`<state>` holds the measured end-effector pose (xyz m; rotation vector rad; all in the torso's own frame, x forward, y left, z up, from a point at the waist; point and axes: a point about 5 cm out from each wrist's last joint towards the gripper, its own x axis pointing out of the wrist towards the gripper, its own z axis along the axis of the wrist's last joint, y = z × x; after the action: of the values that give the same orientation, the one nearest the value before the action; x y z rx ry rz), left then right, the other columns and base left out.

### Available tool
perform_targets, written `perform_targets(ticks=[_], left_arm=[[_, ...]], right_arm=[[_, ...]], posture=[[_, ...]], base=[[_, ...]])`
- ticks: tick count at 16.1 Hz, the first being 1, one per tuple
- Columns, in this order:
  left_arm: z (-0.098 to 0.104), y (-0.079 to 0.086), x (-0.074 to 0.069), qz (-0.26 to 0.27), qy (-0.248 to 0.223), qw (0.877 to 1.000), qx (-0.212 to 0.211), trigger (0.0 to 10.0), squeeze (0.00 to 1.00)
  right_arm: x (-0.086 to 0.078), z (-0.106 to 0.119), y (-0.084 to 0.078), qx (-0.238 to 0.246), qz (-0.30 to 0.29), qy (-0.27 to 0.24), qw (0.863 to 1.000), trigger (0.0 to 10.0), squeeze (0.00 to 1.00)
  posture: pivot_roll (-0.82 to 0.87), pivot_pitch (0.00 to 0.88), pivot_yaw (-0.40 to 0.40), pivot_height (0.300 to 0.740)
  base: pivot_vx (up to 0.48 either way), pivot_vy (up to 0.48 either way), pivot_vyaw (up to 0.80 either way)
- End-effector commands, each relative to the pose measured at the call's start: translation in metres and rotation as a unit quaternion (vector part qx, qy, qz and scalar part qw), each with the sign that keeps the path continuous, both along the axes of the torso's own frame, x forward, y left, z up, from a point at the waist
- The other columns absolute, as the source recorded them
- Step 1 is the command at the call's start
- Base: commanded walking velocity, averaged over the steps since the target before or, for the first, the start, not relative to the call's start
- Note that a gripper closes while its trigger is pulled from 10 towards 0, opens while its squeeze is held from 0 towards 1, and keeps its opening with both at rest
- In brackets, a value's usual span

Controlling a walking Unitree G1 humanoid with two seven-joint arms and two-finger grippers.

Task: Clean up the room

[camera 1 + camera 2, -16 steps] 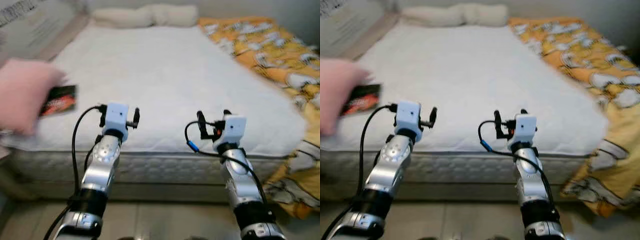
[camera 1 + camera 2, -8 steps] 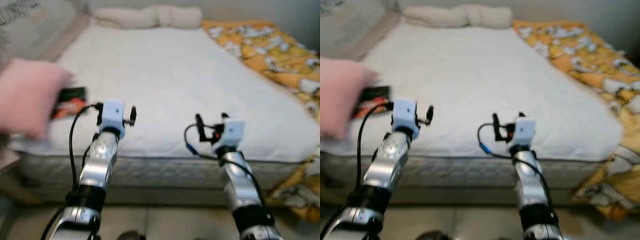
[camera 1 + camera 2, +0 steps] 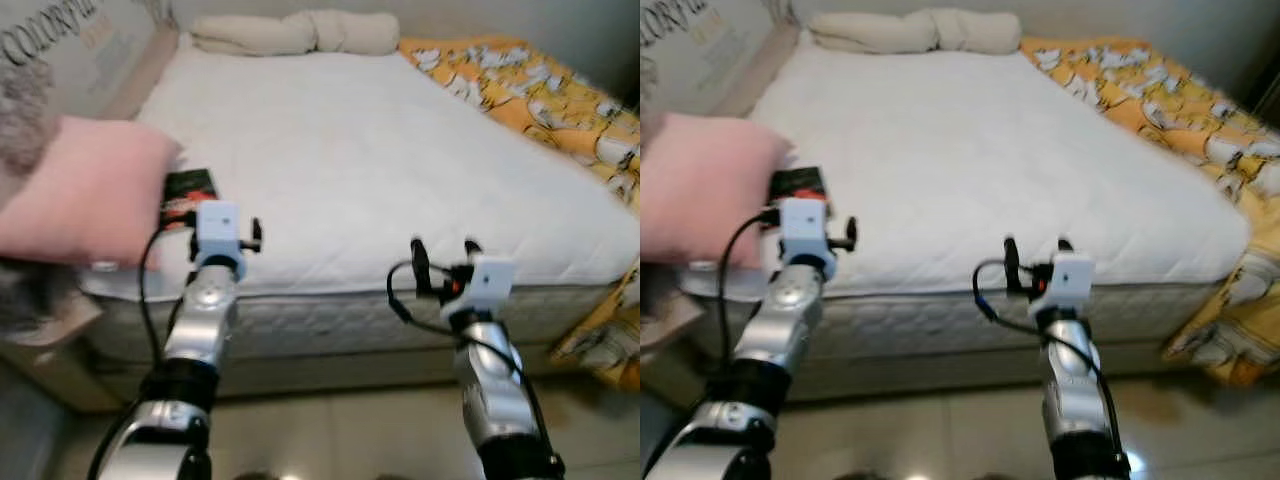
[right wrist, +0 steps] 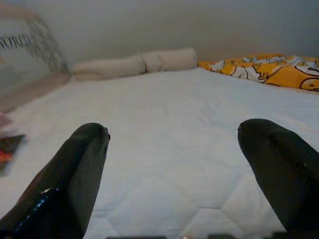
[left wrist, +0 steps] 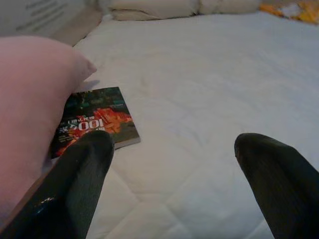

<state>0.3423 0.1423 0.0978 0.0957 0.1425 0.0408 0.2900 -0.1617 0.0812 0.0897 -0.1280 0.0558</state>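
We stand at the foot of a bed with a bare white mattress, both arms raised over its near edge. Our left gripper holds its two fingers spread wide with nothing between them, above the mattress just short of a book with a dark cover and orange-red print. That book lies flat on the mattress near its left edge, one side touching a pink pillow that overhangs the bed's near left corner. Our right gripper is also wide open and empty, pointing up the bare middle of the mattress. A cream bolster pillow lies across the head of the bed. An orange patterned blanket runs along the right side and drapes over that edge toward the floor.
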Motion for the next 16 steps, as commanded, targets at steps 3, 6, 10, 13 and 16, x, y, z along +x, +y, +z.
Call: perform_targets(ticks=[3, 6, 10, 13, 16], left_arm=[[0.006, -0.018, 0.003, -0.042, -0.012, 0.999, 0.017, 10.0, 0.0], [0.005, -0.018, 0.002, -0.046, -0.01, 0.999, 0.02, 10.0, 0.0], [0.002, -0.016, 0.0, -0.027, -0.009, 1.0, -0.001, 10.0, 0.0], [-0.002, -0.015, -0.003, -0.014, -0.002, 1.0, -0.009, 10.0, 0.0], [0.001, -0.024, -0.007, -0.026, -0.017, 0.999, -0.006, 10.0, 0.0]], right_arm=[[-0.001, 0.0, -0.005, -0.003, -0.008, 0.0, 1.0, 10.0, 0.17], [-0.001, 0.0, -0.004, -0.003, -0.005, 0.001, 1.0, 10.0, 0.18], [-0.002, 0.001, -0.012, 0.011, -0.025, -0.004, 1.0, 10.0, 0.18], [-0.003, -0.002, -0.017, 0.024, -0.04, 0.01, 0.999, 10.0, 0.17], [0.0, -0.003, -0.014, 0.02, -0.03, 0.017, 0.999, 10.0, 0.16]], posture=[[-0.02, 0.0, -0.017, 0.736], [-0.02, 0.0, -0.019, 0.736], [-0.01, 0.0, -0.023, 0.736], [-0.01, 0.0, -0.023, 0.736], [-0.01, 0.0, -0.022, 0.736]], base=[[0.0, 0.459, 0.0], [0.0, 0.46, 0.0], [0.0, 0.343, 0.0], [0.0, 0.0, 0.0], [0.444, 0.0, 0.0]])
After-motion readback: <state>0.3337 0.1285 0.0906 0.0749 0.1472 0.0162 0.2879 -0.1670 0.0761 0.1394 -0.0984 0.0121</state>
